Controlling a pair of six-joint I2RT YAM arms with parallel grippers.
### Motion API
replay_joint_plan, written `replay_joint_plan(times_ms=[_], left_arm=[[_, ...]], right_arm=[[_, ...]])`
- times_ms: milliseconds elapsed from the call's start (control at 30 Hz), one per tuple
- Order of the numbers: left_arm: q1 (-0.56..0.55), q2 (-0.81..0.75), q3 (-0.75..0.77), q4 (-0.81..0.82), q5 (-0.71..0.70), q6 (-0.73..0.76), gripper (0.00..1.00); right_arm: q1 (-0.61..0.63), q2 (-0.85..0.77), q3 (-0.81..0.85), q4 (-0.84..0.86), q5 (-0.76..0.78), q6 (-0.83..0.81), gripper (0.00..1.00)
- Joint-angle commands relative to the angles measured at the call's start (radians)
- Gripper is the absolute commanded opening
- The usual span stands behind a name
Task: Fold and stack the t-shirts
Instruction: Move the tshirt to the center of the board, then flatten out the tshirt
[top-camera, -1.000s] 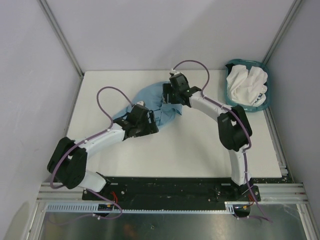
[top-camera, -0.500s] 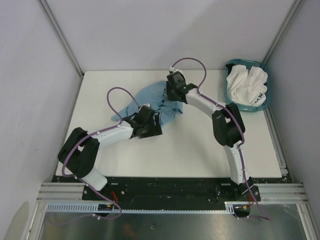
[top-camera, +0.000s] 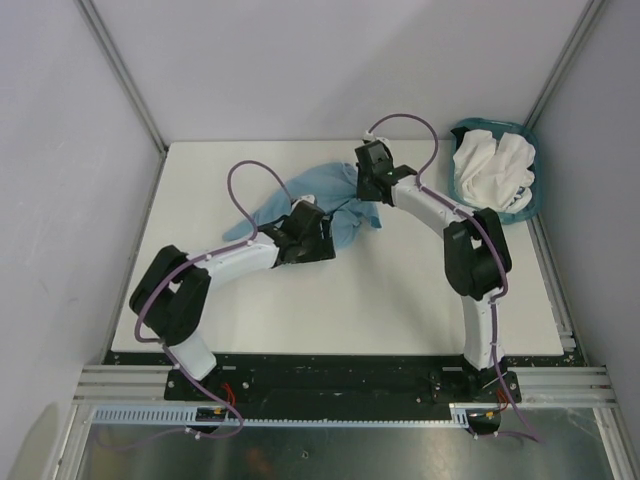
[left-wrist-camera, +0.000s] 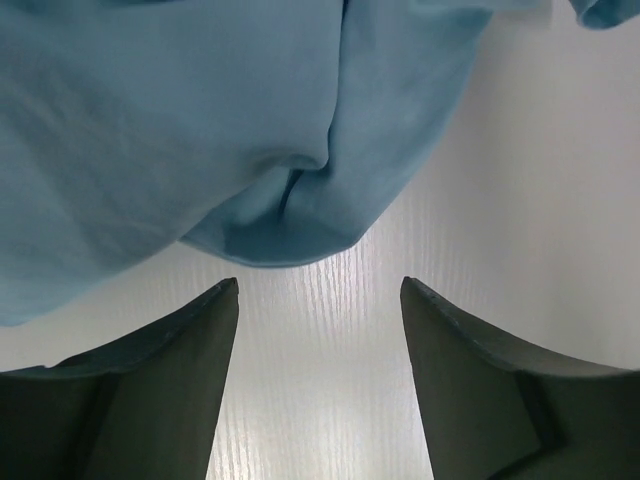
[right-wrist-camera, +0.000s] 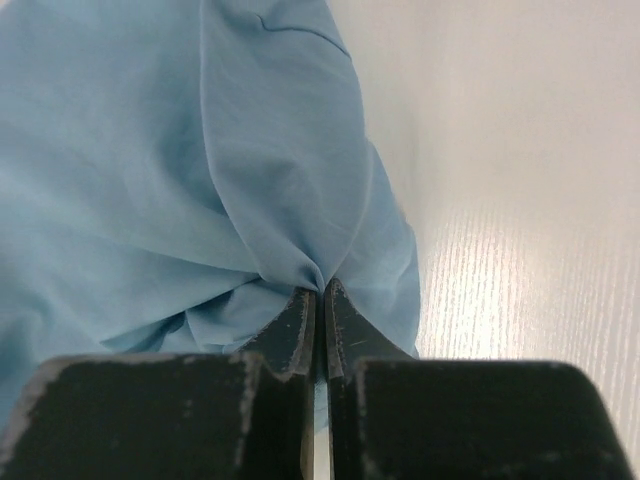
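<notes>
One light blue t-shirt (top-camera: 318, 188) lies crumpled on the table (top-camera: 400, 300): soft, light, likely to bunch. Right gripper (right-wrist-camera: 321, 300) is clenched on a fold; left gripper (left-wrist-camera: 318, 292) stands spread, facing the hem, probably the better hold.

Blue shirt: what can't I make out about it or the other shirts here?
- Blue shirt: front or back up unknown; bunched, left arm and right arm cover its middle in the top view.
- Right gripper: shut on the shirt; layers pinched hidden by its fingers, right wrist view.
- White shirts: count unclear, heaped in the basket, top view.
</notes>
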Motion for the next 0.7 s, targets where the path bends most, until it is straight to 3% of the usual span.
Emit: replay_joint_plan(times_ms=[0,200,467,667], left_arm=[[-0.018,0.018,0.067,0.027,-0.072,0.082,0.70],[-0.037,0.072,0.129,0.017,-0.063,0.192,0.67],[-0.040,0.141,0.134,0.008,-0.098,0.220,0.64],[-0.040,0.140,0.107,0.008,-0.148,0.187,0.47]], right_arm=[[-0.001,-0.075,-0.005,-0.005,0.027,0.014,0.00],[-0.004,-0.084,-0.019,-0.008,0.023,0.019,0.00],[-0.006,-0.091,-0.028,-0.014,0.019,0.027,0.00],[-0.012,-0.104,-0.036,-0.017,0.015,0.031,0.00]])
